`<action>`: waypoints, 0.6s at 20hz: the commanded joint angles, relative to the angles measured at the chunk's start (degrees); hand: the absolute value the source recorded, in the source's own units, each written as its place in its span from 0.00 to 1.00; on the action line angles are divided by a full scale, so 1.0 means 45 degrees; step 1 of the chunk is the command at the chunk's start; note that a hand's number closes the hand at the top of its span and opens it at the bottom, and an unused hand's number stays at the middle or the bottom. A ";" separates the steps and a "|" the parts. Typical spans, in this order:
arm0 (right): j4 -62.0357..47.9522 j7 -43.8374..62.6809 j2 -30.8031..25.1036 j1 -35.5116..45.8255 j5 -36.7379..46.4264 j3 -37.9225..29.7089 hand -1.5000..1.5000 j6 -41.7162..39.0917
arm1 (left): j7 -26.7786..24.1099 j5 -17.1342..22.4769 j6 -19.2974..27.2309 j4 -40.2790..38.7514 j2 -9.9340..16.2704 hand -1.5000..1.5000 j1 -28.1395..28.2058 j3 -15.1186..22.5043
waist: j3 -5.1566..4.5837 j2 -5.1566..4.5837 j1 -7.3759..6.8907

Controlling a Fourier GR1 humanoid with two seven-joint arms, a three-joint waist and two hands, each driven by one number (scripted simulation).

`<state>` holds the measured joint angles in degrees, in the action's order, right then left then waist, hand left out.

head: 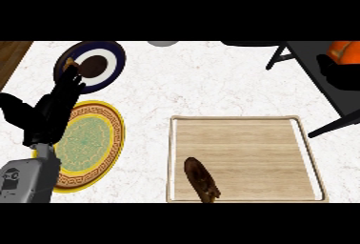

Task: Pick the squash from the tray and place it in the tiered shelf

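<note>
Squash held in the right hand at the shelf.

White marble counter is filling the view. Wooden tray is lying at lower right, dark shelf standing at upper right with the orange squash held over it. Yellow patterned plate is sitting at left, dark blue plate behind it. Left hand is hovering open over the yellow plate's left edge, fingers straight, reaching toward the blue plate, gripping nothing. Brown item is lying near the tray's front left corner, well apart from the hand. Right hand is showing at the upper right edge.
</note>
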<state>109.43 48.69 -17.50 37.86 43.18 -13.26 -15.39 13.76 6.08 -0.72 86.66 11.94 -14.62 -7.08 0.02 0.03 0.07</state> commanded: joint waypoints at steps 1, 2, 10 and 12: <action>-0.1036 -0.1719 -0.0713 -0.0950 -0.0619 -0.1439 1.00 0.0811 | 0.0090 -0.0471 0.0431 -0.0028 -0.0310 0.50 -0.0185 0.0308 | 0.0003 -0.0020 0.0006; -0.0798 -0.2167 -0.0913 -0.1428 -0.1075 -0.2044 1.00 0.0859 | -0.0536 -0.0085 -0.0201 -0.0353 0.0107 0.50 0.0254 -0.0149 | 0.0003 -0.0018 0.0031; -0.3372 -0.4758 -0.2221 -0.2063 -0.2255 -0.3554 1.00 0.1520 | 0.0476 0.0077 -0.0109 0.0698 -0.0184 0.50 0.0331 0.0070 | 0.0001 0.0000 -0.0033; -0.3763 -0.5522 -0.2475 -0.2574 -0.2691 -0.4000 1.00 0.1459 | -0.0434 -0.0027 -0.0174 -0.0498 0.0111 0.50 -0.0122 -0.0424 | 0.0001 -0.0013 0.0040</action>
<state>95.36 29.76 -26.02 30.90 34.34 -26.87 -8.73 12.69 5.93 -1.67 85.86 11.85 -14.35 -7.64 -0.30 0.00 -0.19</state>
